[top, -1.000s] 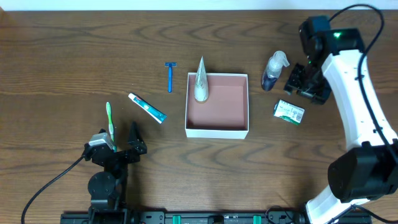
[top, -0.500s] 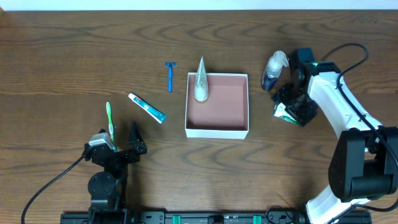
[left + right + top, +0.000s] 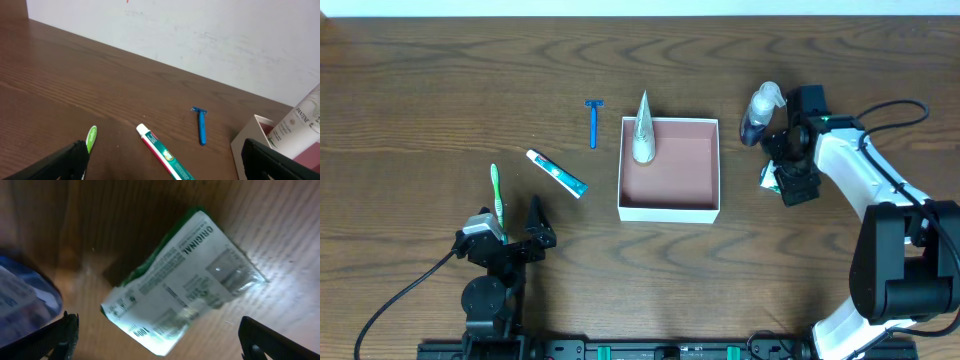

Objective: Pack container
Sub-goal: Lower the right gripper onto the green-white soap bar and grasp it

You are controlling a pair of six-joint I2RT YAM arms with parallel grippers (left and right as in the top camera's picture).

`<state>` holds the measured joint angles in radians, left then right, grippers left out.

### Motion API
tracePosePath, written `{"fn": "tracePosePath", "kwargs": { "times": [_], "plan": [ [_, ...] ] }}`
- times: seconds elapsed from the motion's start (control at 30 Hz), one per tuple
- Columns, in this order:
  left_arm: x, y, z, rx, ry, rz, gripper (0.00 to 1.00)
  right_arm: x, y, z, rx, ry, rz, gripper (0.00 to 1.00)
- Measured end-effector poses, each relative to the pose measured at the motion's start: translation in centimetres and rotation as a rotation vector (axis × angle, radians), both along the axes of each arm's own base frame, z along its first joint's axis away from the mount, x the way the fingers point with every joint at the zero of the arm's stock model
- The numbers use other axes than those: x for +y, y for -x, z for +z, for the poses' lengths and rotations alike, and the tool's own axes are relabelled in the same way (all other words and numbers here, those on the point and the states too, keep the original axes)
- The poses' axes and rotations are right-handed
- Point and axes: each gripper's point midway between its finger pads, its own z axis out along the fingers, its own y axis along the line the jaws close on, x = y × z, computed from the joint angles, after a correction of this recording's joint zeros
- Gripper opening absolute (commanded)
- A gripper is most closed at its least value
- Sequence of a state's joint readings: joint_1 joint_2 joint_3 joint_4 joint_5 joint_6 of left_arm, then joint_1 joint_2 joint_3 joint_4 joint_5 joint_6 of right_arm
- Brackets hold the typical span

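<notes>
The shallow square cardboard container (image 3: 670,211), white on its outer walls and dull reddish-pink inside, is seen right of centre in the overhead frame, resting flat on the dark wood-grain table (image 3: 440,90). It is judged to be light and fairly stiff, though its thin walls could be dented. If it had to be shifted, one wall would best be pinched at the rim near a corner. A tapered white plastic tube (image 3: 641,130) is stood upright in its upper-left corner. To the right of the container a small green-and-white printed packet (image 3: 182,285) is laid flat. Its glossy wrapper is judged slippery, so it would best be taken across its short sides. The right gripper (image 3: 790,180) is held directly over this packet with its jaws spread wide and nothing grasped. A dark blue pump bottle (image 3: 760,112) is placed just above it. At the lower left the left gripper (image 3: 510,235) is parked with its jaws likewise released. A green toothbrush (image 3: 497,200), a white-and-green toothpaste tube (image 3: 557,173) and a blue plastic razor (image 3: 593,122) are scattered left of the container.
</notes>
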<state>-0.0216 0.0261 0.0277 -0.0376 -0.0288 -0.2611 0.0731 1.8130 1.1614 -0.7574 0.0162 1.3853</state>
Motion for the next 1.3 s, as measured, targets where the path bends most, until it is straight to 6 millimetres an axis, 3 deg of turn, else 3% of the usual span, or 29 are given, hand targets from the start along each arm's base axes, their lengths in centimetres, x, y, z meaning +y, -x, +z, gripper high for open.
{"fn": "tracePosePath", "kwargs": {
  "times": [0.13, 0.33, 0.5, 0.6, 1.0, 1.1, 1.17, 1.3],
  "plan": [
    [0.0, 0.0, 0.0, 0.0, 0.0, 0.0, 0.98, 0.0, 0.1, -0.8, -0.013, -0.008, -0.053, 0.98],
    [0.0, 0.0, 0.0, 0.0, 0.0, 0.0, 0.98, -0.3, 1.4, -2.1, 0.016, -0.015, -0.126, 0.88],
    [0.0, 0.0, 0.0, 0.0, 0.0, 0.0, 0.98, -0.9, 2.9, -2.9, 0.061, -0.012, -0.169, 0.62],
    [0.0, 0.0, 0.0, 0.0, 0.0, 0.0, 0.98, -1.1, 3.7, -3.0, 0.078, -0.004, -0.145, 0.59],
    [0.0, 0.0, 0.0, 0.0, 0.0, 0.0, 0.98, -1.1, 3.9, -3.1, 0.081, 0.063, 0.432, 0.52],
    [0.0, 0.0, 0.0, 0.0, 0.0, 0.0, 0.98, -1.1, 3.8, -3.1, 0.078, 0.077, 0.555, 0.4],
    [0.0, 0.0, 0.0, 0.0, 0.0, 0.0, 0.98, -1.0, 3.8, -3.1, 0.077, 0.081, 0.619, 0.27],
    [0.0, 0.0, 0.0, 0.0, 0.0, 0.0, 0.98, -0.8, 3.8, -3.1, 0.074, 0.081, 0.709, 0.16]
  ]
}}
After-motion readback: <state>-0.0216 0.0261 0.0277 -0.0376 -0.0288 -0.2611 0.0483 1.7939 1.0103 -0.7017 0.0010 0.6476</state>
